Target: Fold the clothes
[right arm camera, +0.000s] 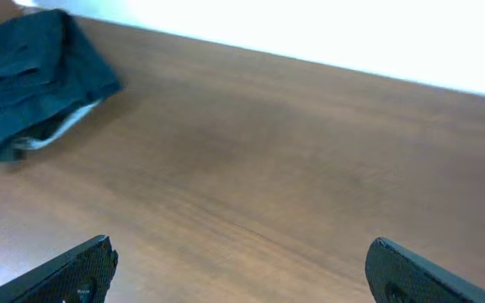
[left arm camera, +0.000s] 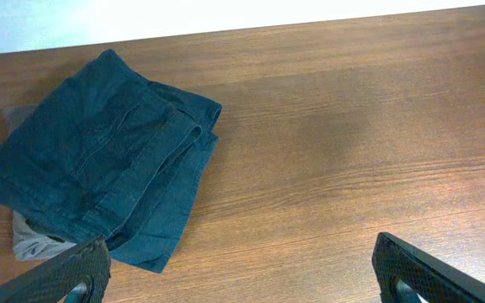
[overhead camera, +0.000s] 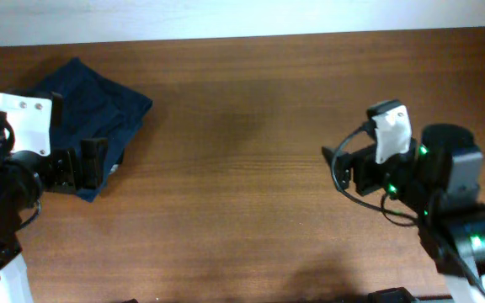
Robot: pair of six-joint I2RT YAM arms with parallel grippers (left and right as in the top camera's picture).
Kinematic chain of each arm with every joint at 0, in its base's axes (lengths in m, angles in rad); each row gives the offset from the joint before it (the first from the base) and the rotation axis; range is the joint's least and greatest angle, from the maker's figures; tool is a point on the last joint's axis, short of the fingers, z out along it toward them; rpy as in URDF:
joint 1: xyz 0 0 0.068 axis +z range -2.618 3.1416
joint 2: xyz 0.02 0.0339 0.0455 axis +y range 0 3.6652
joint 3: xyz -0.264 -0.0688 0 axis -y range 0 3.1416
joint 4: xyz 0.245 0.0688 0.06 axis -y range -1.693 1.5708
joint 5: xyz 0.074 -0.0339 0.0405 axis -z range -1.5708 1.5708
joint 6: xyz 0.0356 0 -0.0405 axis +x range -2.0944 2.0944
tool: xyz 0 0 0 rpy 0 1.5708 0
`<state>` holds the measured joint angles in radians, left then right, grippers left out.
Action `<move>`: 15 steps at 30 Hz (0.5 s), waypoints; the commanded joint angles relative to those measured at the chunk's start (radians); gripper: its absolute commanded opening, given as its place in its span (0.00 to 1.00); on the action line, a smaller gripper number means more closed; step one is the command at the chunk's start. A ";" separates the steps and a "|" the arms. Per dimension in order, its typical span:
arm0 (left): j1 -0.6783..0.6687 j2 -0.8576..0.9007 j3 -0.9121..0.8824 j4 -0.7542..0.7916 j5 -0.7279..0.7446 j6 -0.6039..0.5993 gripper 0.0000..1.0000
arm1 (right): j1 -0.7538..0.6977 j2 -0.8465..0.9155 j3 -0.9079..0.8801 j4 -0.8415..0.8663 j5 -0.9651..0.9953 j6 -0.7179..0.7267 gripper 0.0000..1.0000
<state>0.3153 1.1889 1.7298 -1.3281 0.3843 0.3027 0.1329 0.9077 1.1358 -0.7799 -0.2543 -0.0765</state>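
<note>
1. Shorts [overhead camera: 91, 105], dark navy: lying as a compact folded bundle at the far left end of the bench [overhead camera: 251, 202], toward its back edge, and sitting cornerwise rather than square to that edge.
2. Fold state: showing stacked layers, with a doubled edge facing the middle of the bench. Pale cloth [left arm camera: 30, 242] peeking out under the near corner, too small to identify. Judging by the stack, looking largely folded already, with tidying at most remaining.
3. Left jaws, on the left arm [overhead camera: 19, 172]: standing fully apart and gripping nothing. Hanging at the bundle's near right corner in the overhead view; well above it, not touching.
4. Bearing from left jaws: bundle lying ahead and off to the left in the left wrist view, with its right part showing between the two fingers [left arm camera: 74, 273].
5. Long axis: hardly showing, the bundle being close to square; layered edges running slantwise across the left wrist view, from upper right down to lower left.
6. Right jaws, on the right arm [overhead camera: 445, 168]: standing wide open and empty, well apart from the bundle across bare wood, the shorts appearing only at the far upper left of the right wrist view.
7. Nearer arm: left, by a wide margin.
</note>
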 commanded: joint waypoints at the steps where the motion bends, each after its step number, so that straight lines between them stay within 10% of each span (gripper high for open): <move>1: -0.003 -0.010 -0.008 -0.002 -0.007 0.004 0.99 | 0.002 -0.103 -0.045 0.015 0.176 -0.032 0.99; 15: -0.003 -0.010 -0.008 -0.002 -0.007 0.004 0.99 | -0.056 -0.726 -0.790 0.330 0.141 -0.022 0.99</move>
<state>0.3153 1.1889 1.7298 -1.3293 0.3840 0.3027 0.1028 0.3191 0.4664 -0.5056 -0.0753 -0.1051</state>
